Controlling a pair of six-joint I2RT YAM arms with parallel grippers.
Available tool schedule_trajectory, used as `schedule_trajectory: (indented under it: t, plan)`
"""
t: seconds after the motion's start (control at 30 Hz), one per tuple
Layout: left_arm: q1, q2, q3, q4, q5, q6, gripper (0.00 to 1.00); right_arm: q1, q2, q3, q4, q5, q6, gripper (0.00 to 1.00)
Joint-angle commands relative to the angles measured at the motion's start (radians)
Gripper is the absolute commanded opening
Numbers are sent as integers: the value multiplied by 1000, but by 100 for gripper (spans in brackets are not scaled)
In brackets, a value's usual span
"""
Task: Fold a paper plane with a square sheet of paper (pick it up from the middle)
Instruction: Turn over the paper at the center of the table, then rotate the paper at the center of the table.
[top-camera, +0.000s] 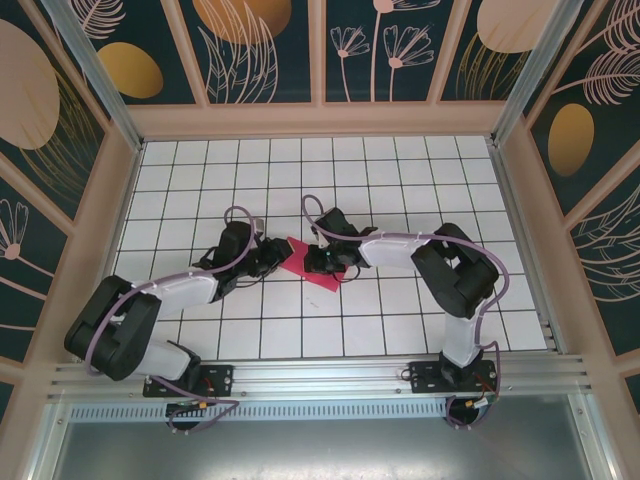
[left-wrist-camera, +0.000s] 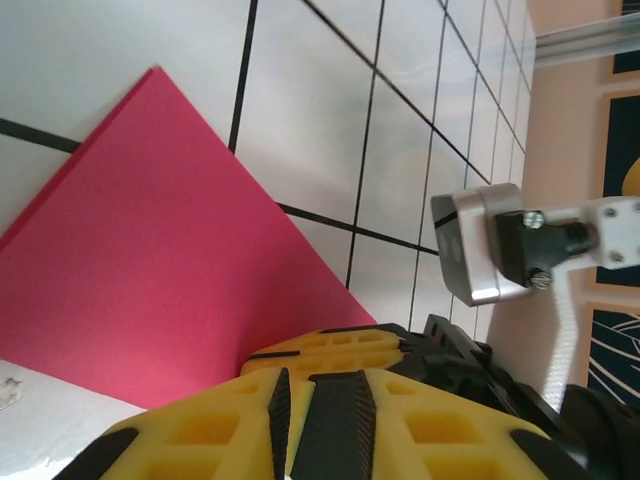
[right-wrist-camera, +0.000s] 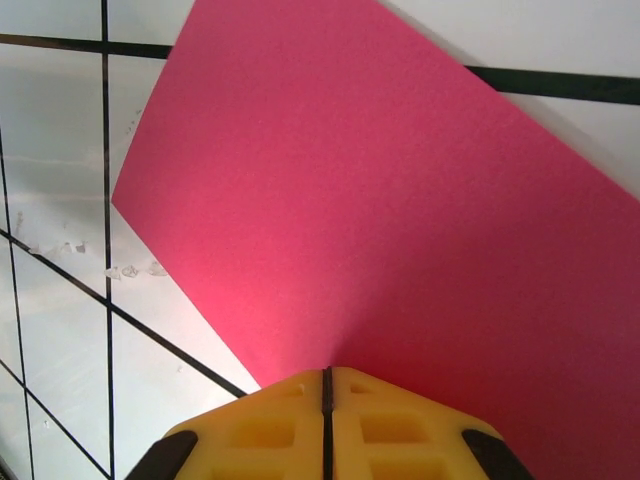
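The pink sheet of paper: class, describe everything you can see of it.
The sheet of paper is thin, plain magenta-pink, matte and unmarked, with straight edges and sharp corners. It lies on the white tiled table between both arms, turned diagonal to the grid. The right gripper, shut, meets one side; the left gripper reaches the opposite side.

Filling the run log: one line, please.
thin magenta-pink paper sheet: on white tiled table; right gripper: shut, tips on sheet; left gripper: at sheet edge

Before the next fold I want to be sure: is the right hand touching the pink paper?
Touching. In the right wrist view the right hand, shut, meets the pink paper at its tips, the shadow closing in with no gap.
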Motion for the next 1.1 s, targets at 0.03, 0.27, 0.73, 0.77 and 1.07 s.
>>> schedule_trajectory:
  t: [0.03, 0.27, 0.73, 0.77, 1.07]
  plan:
    - [-10, 111, 53, 39, 23, -5, 21, 1, 14, -15, -1, 31, 8, 10]
    - [-10, 227, 32, 75, -12, -15, 14, 2, -103, -36, 54, -49, 17, 11]
    - [-11, 234, 20, 74, -12, 9, 15, 16, -25, -89, 123, -139, 37, 11]
    - [-10, 233, 18, 72, -13, 9, 15, 15, -13, -86, 111, -132, 39, 11]
    - [-10, 231, 25, 54, -20, 26, 16, 19, -18, -104, 55, -94, 17, 13]
